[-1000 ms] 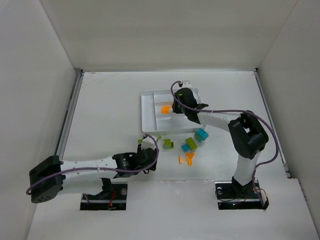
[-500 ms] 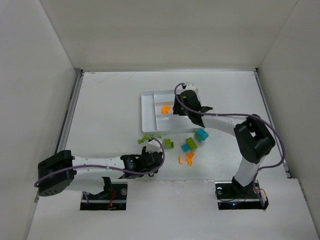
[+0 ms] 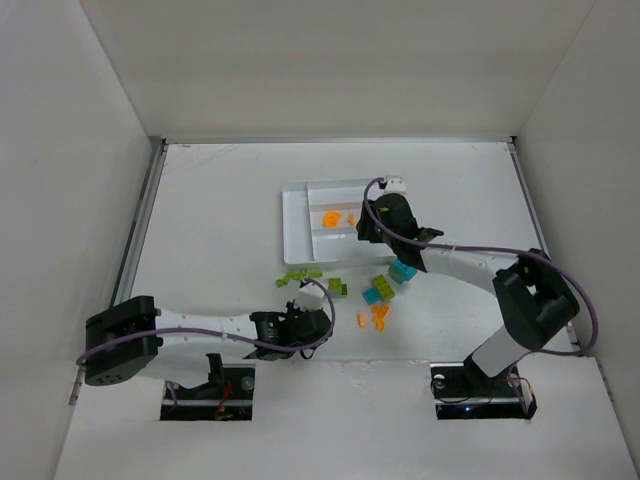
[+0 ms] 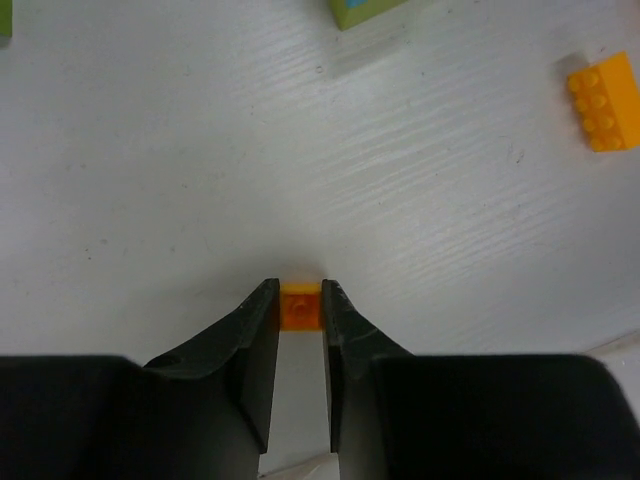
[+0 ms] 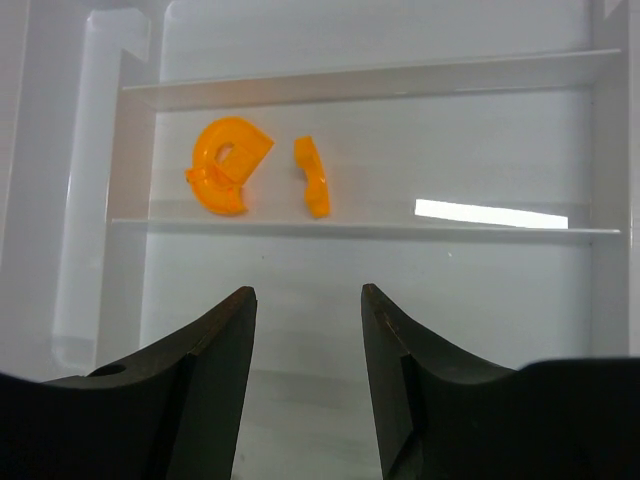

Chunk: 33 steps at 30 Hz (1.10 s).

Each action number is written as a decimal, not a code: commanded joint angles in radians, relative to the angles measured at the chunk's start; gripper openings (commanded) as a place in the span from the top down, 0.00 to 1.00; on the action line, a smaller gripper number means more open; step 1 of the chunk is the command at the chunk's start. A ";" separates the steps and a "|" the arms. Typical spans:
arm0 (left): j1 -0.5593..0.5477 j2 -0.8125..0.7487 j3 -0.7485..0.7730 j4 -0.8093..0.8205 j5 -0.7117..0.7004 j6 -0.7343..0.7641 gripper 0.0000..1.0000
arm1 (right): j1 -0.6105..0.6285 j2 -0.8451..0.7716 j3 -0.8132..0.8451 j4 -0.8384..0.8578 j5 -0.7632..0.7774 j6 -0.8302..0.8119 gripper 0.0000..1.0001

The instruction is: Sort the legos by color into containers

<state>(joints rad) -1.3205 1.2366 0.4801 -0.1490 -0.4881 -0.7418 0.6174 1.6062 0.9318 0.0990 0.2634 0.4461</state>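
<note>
The left claw (image 4: 300, 300) was clamped on a small orange brick (image 4: 299, 308), one finger against each side. Only the brick's front face showed between the tips. It sat low over the table (image 4: 180, 150), though whether it had cleared the surface could not be told. In the overhead view this claw lay towards the near edge, well apart from the tray (image 3: 296, 225).

The right claw (image 5: 308, 300) hung above the tray with its fingers apart and nothing between them. Beyond it, in the middle compartment, lay a round orange piece (image 5: 226, 165) with a smaller orange bit (image 5: 313, 176) just beside it. That compartment looked like the place for orange.

The brick would likely be very light, hard and smooth. Squeezing would not crush it, but a piece that small could twist or pop out if the hold sat off centre. The flat sides, where the fingers pressed, seemed the best place to grip, with the brick well back between the tips.

More pieces were scattered between the arms and the tray: lime bits (image 3: 298, 275) just below the tray's near corner, a teal brick (image 3: 403, 270), a lime brick (image 3: 382, 285) and a few orange pieces (image 3: 378, 315). Up close, another orange brick (image 4: 603, 102) lay off to the side.

The table was white with a faint brushed grain that probably gave little friction. Plain white walls (image 3: 300, 70) closed the space in on three sides.
</note>
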 commanded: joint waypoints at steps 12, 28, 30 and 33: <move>0.310 -0.121 0.165 0.235 -0.008 0.122 0.89 | 0.109 -0.443 -0.320 -0.014 0.069 0.089 0.62; 0.613 0.579 0.712 0.408 0.192 0.277 0.86 | 0.391 -0.565 -0.395 -0.343 0.218 0.310 0.57; 0.625 0.609 0.723 0.414 0.192 0.269 0.85 | 0.416 -0.565 -0.395 -0.384 0.220 0.350 0.55; 0.639 0.636 0.733 0.422 0.194 0.263 0.84 | 0.448 -0.557 -0.395 -0.423 0.226 0.388 0.52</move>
<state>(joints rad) -0.6933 1.8885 1.1591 0.2424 -0.3077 -0.4900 1.0405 1.0584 0.5388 -0.2554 0.4530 0.7597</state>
